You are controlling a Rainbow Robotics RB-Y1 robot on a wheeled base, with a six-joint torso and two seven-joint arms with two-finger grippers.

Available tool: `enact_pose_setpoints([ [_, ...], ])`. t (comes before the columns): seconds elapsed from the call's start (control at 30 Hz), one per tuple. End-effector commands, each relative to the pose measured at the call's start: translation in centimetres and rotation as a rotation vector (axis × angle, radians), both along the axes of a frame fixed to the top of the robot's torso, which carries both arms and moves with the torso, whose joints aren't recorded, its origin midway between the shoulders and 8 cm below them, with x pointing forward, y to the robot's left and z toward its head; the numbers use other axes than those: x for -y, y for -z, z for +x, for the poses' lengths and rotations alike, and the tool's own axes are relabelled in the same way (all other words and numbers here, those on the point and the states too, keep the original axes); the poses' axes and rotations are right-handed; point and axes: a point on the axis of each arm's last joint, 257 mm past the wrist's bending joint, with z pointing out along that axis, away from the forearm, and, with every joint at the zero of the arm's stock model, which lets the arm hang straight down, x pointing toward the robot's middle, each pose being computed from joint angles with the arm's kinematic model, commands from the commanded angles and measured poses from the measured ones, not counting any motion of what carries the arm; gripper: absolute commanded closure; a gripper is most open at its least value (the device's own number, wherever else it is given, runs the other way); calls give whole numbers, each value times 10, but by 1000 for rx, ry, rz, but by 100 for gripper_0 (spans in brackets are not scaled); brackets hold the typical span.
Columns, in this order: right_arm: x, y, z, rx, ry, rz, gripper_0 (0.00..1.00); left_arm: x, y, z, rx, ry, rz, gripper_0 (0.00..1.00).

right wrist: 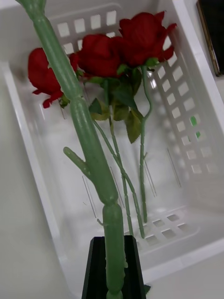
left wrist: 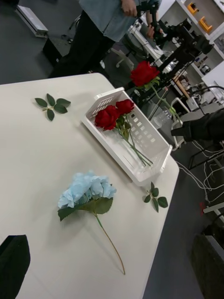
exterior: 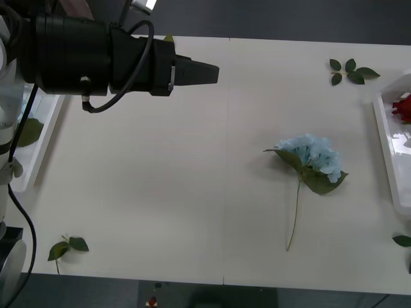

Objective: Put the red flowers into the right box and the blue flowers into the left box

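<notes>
Holding one red rose [left wrist: 144, 73] by its stem above the right box [left wrist: 158, 148], the right gripper [right wrist: 114, 268] has its black fingers pinched on the green stem, the flower head up.

Right box: white tray with slotted walls at the table's right edge; three red roses [right wrist: 100, 53] lie inside, heads together at one end, stems running along the floor.

Blue flower [exterior: 313, 156]: one pale hydrangea lying flat on the table right of centre, well apart from the right box, stem pointing to the near edge.

Left box [exterior: 40, 138]: white tray at the left edge, partly behind the left arm.

Left gripper [exterior: 196, 72]: raised over the far left of the table, black fingers spread wide, holding nothing.

Loose leaf sprigs: far right [exterior: 350, 70], near left [exterior: 66, 248], near right edge [exterior: 402, 240].
</notes>
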Motion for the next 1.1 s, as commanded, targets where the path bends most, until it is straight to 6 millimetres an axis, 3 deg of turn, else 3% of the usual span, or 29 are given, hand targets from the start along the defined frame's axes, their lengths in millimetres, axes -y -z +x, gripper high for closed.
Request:
enact_pose_setpoints([
  [0.03,14,15,6,5,41,28,100,-13,2,-9,143,46,27,0],
  [0.4,45,76,31,28,93,26,100,-34,21,-21,230,104,60,0],
  [0.57,48,90,35,25,93,17,100,-39,26,-21,236,103,72,0],
  [0.67,49,87,35,26,91,11,98,-42,29,-21,239,97,74,0],
  [0.7,50,86,35,25,91,8,76,-44,31,-21,238,93,71,0],
  [0.77,50,84,36,28,85,6,19,-47,33,-19,237,82,67,0],
  [0.8,50,83,36,28,82,3,2,-49,34,-19,239,79,61,0],
  [1.0,46,72,40,28,46,-16,0,-52,37,-26,245,94,40,0],
  [1.1,35,57,38,-5,4,-38,0,-54,38,-32,232,109,27,0],
])
